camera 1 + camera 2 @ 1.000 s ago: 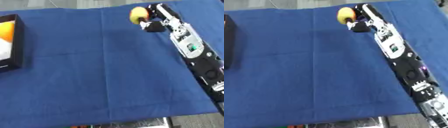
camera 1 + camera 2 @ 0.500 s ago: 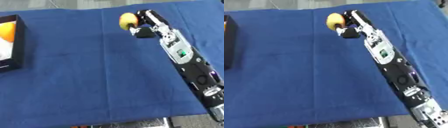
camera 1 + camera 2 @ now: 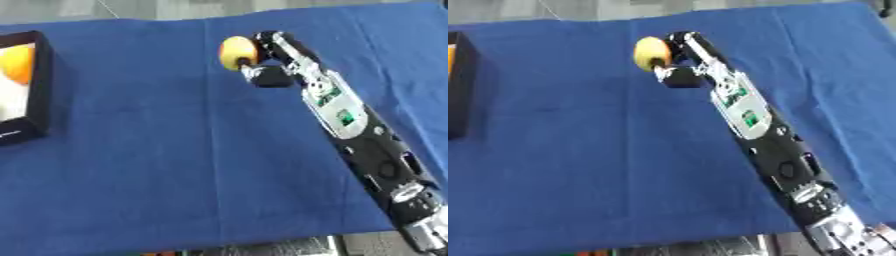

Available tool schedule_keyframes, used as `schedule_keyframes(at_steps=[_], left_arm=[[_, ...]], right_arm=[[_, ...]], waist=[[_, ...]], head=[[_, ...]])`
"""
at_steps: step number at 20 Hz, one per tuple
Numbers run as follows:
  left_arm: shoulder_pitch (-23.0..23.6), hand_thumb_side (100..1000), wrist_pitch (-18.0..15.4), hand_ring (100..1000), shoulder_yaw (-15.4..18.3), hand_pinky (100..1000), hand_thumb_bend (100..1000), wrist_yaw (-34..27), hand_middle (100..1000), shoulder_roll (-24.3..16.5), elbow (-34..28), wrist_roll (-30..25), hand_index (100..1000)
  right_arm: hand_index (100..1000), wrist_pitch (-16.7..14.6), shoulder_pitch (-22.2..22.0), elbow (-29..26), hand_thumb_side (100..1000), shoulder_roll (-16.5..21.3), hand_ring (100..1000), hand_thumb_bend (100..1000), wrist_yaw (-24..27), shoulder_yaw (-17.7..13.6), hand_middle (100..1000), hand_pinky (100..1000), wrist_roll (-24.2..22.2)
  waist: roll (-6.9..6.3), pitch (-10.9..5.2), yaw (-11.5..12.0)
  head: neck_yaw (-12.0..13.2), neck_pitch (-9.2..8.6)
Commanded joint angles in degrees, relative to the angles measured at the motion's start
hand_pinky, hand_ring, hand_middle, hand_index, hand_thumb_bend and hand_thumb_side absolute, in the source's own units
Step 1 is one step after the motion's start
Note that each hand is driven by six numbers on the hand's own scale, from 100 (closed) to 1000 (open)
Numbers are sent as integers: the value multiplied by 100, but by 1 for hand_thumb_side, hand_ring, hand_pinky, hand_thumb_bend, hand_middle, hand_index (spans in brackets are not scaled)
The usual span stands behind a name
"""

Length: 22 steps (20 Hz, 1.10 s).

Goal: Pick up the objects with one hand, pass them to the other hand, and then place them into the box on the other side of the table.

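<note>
**Right hand holds fruit over blue cloth**

The right hand (image 3: 271,62) has its fingers curled round one yellow fruit (image 3: 236,52), held near the far middle of the blue cloth (image 3: 175,165) that covers the table. One black box (image 3: 39,100) sits at the left edge, with one orange thing (image 3: 17,64) inside. Grey floor shows beyond.

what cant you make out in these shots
- Black box: cut off by the left edge in both eye views; its orange content shows only in part.
- Right hand: fingers hidden behind the round yellow-orange fruit and blurred.
- Left hand: in no view.
- Right arm's lower end: cut off by the bottom corner.
</note>
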<state>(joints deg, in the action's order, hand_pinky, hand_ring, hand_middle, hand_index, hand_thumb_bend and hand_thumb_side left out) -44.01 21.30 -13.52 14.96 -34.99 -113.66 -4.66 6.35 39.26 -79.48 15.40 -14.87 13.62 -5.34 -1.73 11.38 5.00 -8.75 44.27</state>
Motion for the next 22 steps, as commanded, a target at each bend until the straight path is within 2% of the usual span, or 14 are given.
schedule_keyframes(at_steps=[1, 5, 10, 16, 22], left_arm=[[-199, 546, -20, 783, -164, 725, 514, 189, 754, 108, -93, -299, 705], [-364, 557, -25, 783, -446, 725, 514, 465, 755, 407, -93, -703, 707], [-300, 570, 193, 784, -535, 724, 508, 758, 755, 824, -93, -899, 711], [-390, 579, 341, 783, -726, 725, 519, 1129, 755, 1077, -48, -1230, 716], [-536, 580, 297, 786, -962, 732, 522, 1555, 759, 1270, 215, -1746, 728]], right_arm=[[449, -31, 50, -148, 100, -33, 646, 100, -20, 31, 436, 709, 8], [448, -98, 10, -146, 100, -104, 646, 100, 13, 96, 435, 708, -33], [447, -167, -10, -144, 100, -161, 645, 100, 48, 175, 434, 707, -64], [446, -271, -65, -74, 100, -249, 644, 100, 108, 247, 433, 706, -16], [445, -368, -112, -12, 100, -308, 643, 100, 51, 282, 432, 705, 37]], waist=[[-8, -165, 10], [-37, -171, 22], [-57, -167, 22], [-113, -171, 44], [-151, -182, 91]], head=[[33, -15], [73, -15], [118, -15], [135, -15], [115, -15]])
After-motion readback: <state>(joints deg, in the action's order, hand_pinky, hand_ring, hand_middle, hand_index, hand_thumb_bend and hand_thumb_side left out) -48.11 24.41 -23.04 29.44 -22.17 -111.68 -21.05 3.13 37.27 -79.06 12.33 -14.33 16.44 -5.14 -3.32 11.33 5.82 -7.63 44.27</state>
